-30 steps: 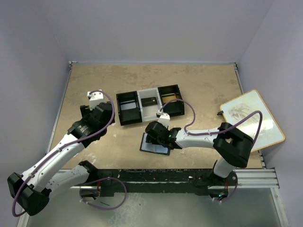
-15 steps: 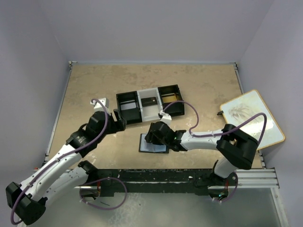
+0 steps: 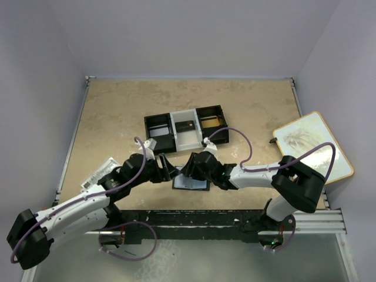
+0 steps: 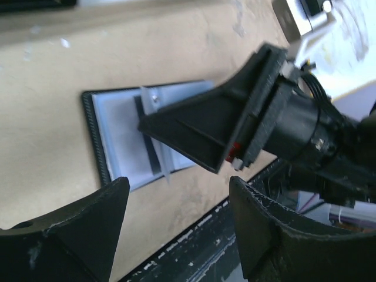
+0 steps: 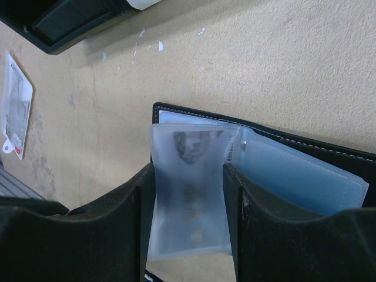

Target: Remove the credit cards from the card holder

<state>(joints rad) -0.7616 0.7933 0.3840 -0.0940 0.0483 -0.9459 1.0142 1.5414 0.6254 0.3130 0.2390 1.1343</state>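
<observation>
The black card holder (image 3: pixel 194 183) lies open near the table's front edge, with its pale-blue clear sleeves (image 5: pixel 294 176) facing up. My right gripper (image 3: pixel 191 168) is over it, and its fingers (image 5: pixel 126 223) press both side edges of one clear sleeve (image 5: pixel 189 194) that is lifted off the holder. A credit card (image 5: pixel 194 150) with a printed face shows dimly through that sleeve. My left gripper (image 3: pixel 168 169) is just left of the holder, open, with nothing between its fingers (image 4: pixel 88 223). In the left wrist view, the holder (image 4: pixel 117 132) lies under the right gripper's finger (image 4: pixel 217 123).
A black-and-white three-compartment tray (image 3: pixel 158 134) stands behind the holder. A dark card (image 3: pixel 187 125) lies in its middle compartment and a gold-tan one (image 3: pixel 211 121) in its right compartment. A white printed packet (image 3: pixel 97 175) lies at the left. A pale board (image 3: pixel 311 147) leans at the right.
My left arm swung from the left side in toward the card holder, which uncovered the white packet, and its jaws narrowed a little. My right gripper stayed at the holder.
</observation>
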